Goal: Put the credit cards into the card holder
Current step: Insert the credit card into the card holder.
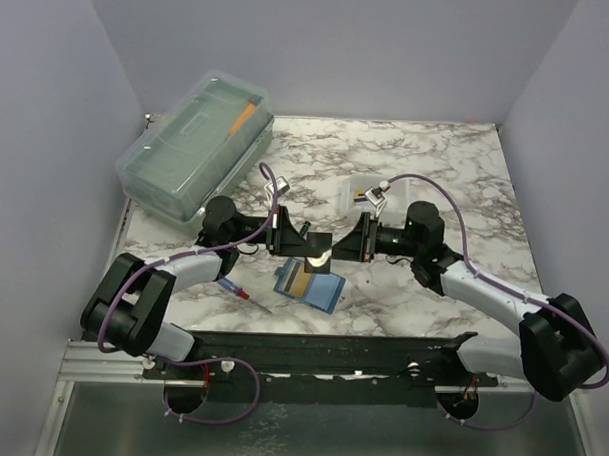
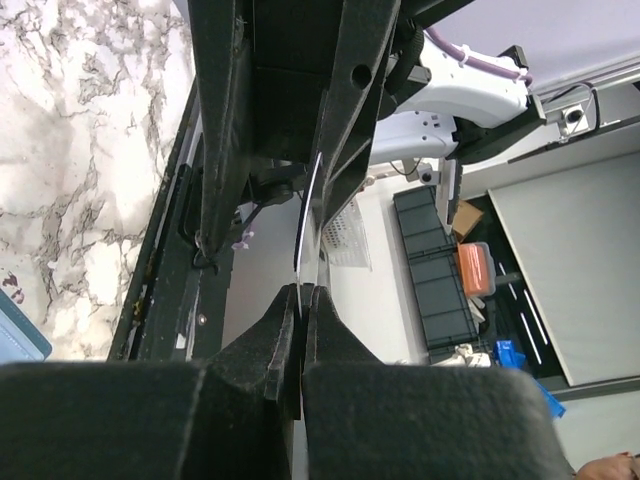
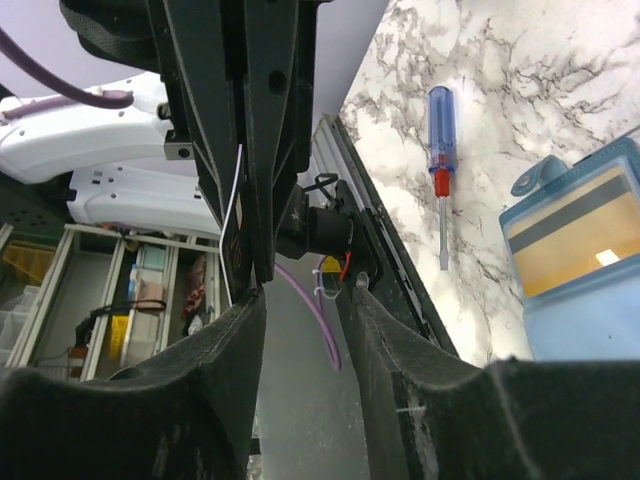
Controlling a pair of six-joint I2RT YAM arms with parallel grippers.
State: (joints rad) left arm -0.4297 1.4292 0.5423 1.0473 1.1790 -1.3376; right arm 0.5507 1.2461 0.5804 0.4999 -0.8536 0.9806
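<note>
Clear lidded plastic box (image 1: 192, 154) at back left of marble-patterned tabletop (image 1: 457, 163), orange stick-shaped item (image 1: 244, 116) inside. Small translucent white tray (image 1: 356, 195) toward back centre. Blue-handled screwdriver (image 3: 440, 140) with red collar lying flat near front left.

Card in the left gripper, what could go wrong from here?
The left gripper pinches the credit card by one edge while the right gripper stands open close by; a mistimed handover could drop it. A fallen card might miss the open card holder and land near the screwdriver.
</note>
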